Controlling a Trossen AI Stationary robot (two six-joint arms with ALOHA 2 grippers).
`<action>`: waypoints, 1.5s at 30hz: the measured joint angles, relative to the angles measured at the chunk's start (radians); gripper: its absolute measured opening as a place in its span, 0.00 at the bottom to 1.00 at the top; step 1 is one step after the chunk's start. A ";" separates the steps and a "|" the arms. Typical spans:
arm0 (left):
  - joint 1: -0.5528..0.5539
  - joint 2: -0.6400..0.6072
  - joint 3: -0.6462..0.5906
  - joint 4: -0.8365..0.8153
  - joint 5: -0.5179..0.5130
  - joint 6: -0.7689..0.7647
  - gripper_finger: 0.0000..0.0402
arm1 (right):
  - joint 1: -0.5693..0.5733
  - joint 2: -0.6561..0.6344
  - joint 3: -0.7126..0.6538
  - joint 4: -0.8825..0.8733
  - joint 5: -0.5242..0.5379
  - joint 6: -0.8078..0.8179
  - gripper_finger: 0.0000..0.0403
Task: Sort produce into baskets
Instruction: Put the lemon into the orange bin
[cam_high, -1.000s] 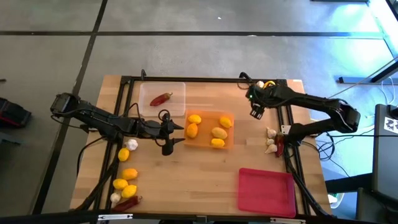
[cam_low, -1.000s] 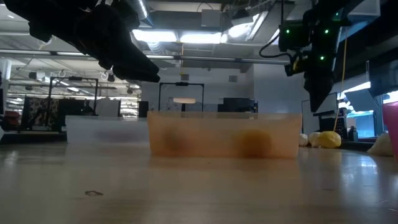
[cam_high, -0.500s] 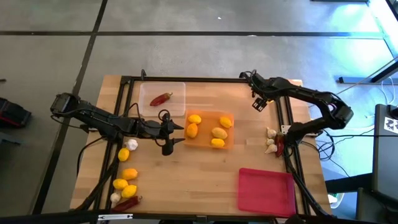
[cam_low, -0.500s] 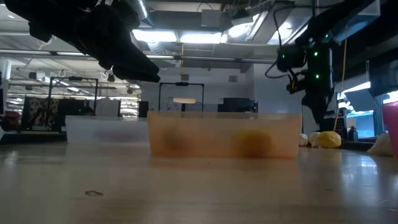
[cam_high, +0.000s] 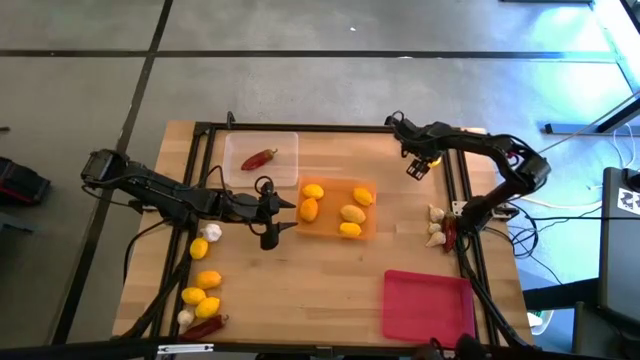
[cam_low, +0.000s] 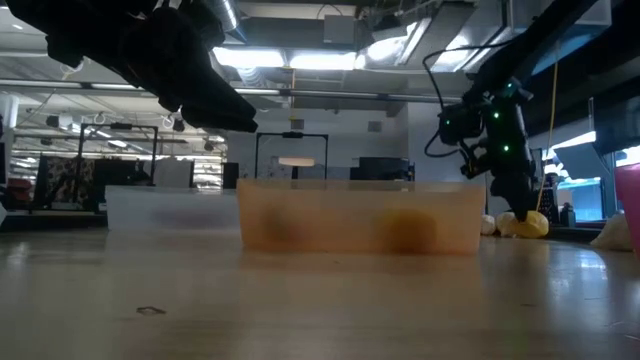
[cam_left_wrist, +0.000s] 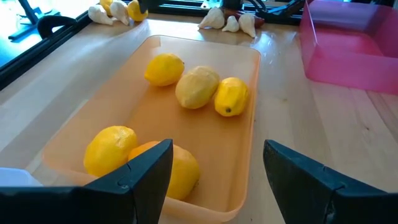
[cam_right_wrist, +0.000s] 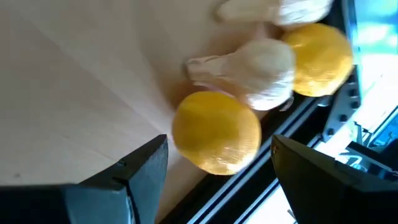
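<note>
Step in hand: the right gripper (cam_high: 418, 166) is poising, jaws spread wide and empty, over a round yellow lemon (cam_right_wrist: 216, 132) at the upper right of the high view; this looks like the approach before a pick.
Target's place: that lemon is lying on the bare pale wooden table (cam_high: 300, 280), touching a whitish papery garlic bulb (cam_right_wrist: 261, 65), with a second lemon (cam_right_wrist: 321, 50) just beyond and the dark frame rail beside them.
Next move: judging from this, the fingers need to be straddling the near lemon alone, then closing without catching the garlic, then carrying it to the shallow orange plastic tray (cam_high: 367, 228) at centre frame, which is already holding five lemons.
Left gripper (cam_high: 272, 218): hanging open and empty at the orange tray's left edge, waiting.
Other baskets: the clear tray (cam_high: 288, 141) at upper centre is holding one dark red chili; the red-pink tray (cam_high: 428, 306) at lower right is holding nothing.
Hard to make out: in the high view the right gripper is covering its target cluster; how far above the lemon the fingers are hanging is unclear.
</note>
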 joint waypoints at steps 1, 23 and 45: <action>0.000 0.000 0.000 0.000 0.000 0.000 0.61 | 0.000 0.012 0.000 0.000 0.001 -0.004 0.68; 0.000 0.000 0.000 -0.001 0.000 0.000 0.61 | -0.004 0.120 0.000 0.022 0.070 -0.028 0.39; 0.000 0.000 0.000 -0.001 0.000 0.001 0.61 | 0.237 -0.078 0.113 -0.063 -0.045 0.087 0.39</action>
